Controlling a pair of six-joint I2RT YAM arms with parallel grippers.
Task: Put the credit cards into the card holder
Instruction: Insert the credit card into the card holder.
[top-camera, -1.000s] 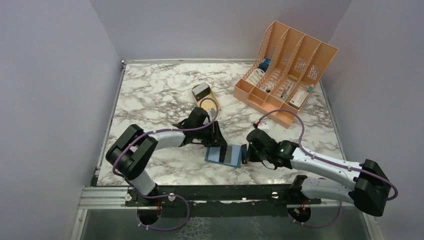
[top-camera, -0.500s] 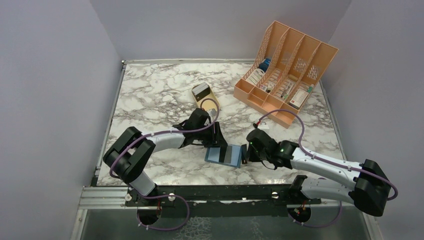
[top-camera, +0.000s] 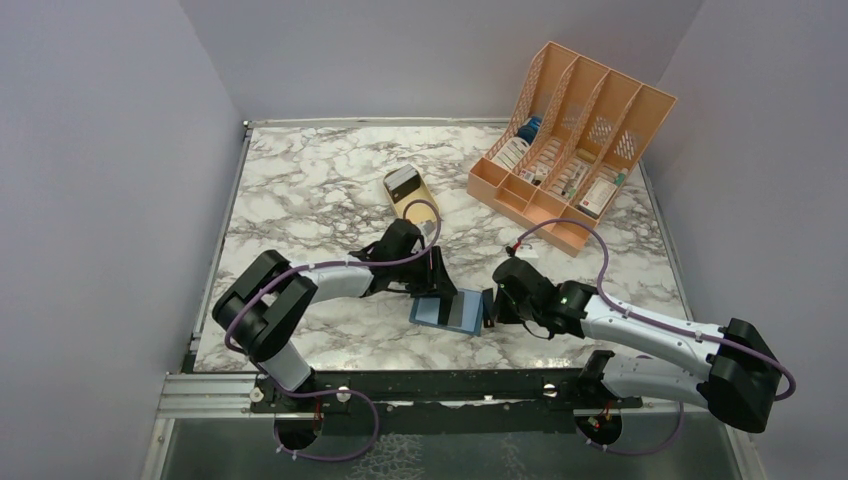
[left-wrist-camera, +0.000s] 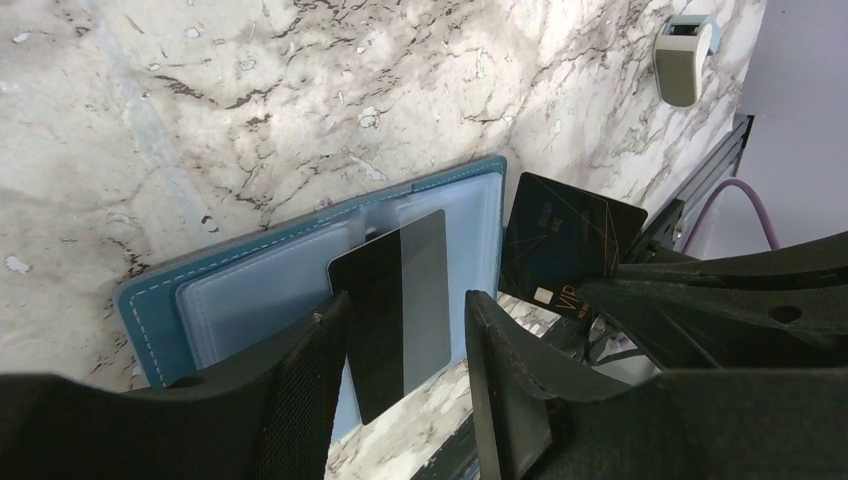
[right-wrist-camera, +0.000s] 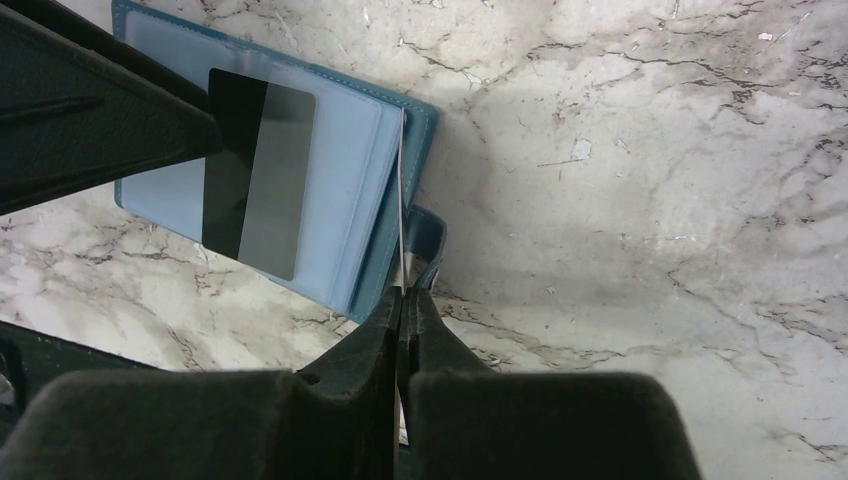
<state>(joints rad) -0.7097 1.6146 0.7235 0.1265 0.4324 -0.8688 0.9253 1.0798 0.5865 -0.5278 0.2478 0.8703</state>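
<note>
Card holder (left-wrist-camera: 250, 300) lay open and flat on the marble tabletop (top-camera: 300, 190), low in the middle of the top view, pale blue pockets up, with both arms meeting over it. From the left reached the left gripper (left-wrist-camera: 400, 390), jaws spread and straddling a black-and-grey card (left-wrist-camera: 400, 300) that lay on the holder. One finger (left-wrist-camera: 300, 400) overlapped the card's edge while a strip of blue showed between the card and the other finger, so it looked like a loose bracket, not a pinch. That card's long axis ran in line with the fingers and across the holder's length, one end reaching the holder's edge (whether any of it sat under a pocket lip could not be told).

At the holder's right border the right gripper (right-wrist-camera: 403, 295) had its jaws pressed together on a dark card (left-wrist-camera: 560, 240). The card stood on edge, its flat face turned towards the pockets, which lay to the left of those jaws in the top view. By my judgement the right arm was the nearer one for seating this card, which would need tipping flat and sliding leftwards.

The marble looked hard and smooth, so a flat card would likely be awkward to lift from it. Well apart sat a tan tray (top-camera: 420, 207) with a pale-faced card (top-camera: 402, 180) at upper middle, and an orange file rack (top-camera: 570, 130) at upper right
</note>
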